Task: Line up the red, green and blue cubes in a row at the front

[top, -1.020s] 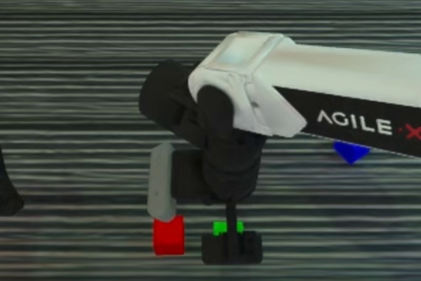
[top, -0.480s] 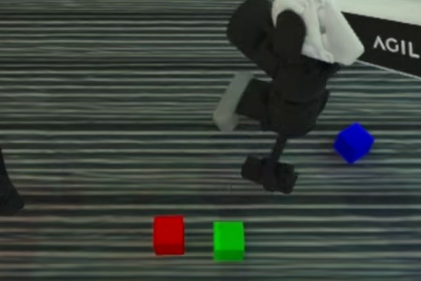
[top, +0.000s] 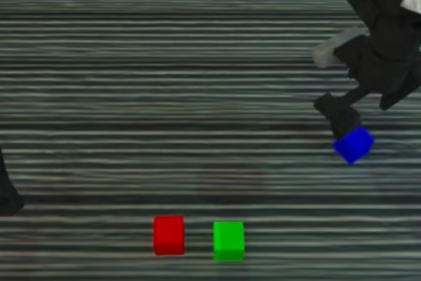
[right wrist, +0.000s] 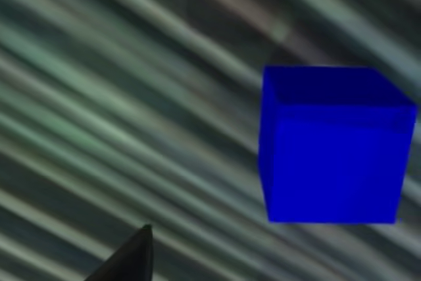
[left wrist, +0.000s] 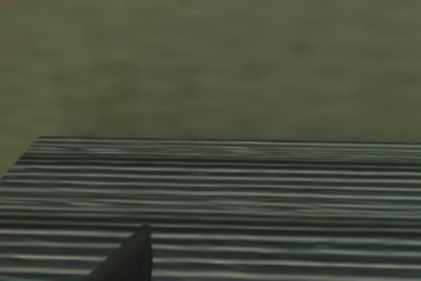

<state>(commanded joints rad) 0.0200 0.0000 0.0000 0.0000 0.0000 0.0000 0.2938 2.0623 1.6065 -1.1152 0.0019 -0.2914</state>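
Right arm swings from the front row to the last cube

Within a second the right gripper (top: 342, 118) has left the bright green matte cube (top: 228, 239), now resting beside the bright red matte cube (top: 168, 234), and hovers just behind the deep blue matte cube (top: 353, 144). Finger spread: cannot tell. Left arm (top: 6, 192) parked at the left edge. Only blue seems left to place.

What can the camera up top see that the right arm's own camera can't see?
Only the top view shows the red cube and green cube side by side at the front, the right gripper above the blue cube, and the left arm parked at the table's left edge. Only the right wrist view shows that cube up close. Both show the blue cube and the striped table.
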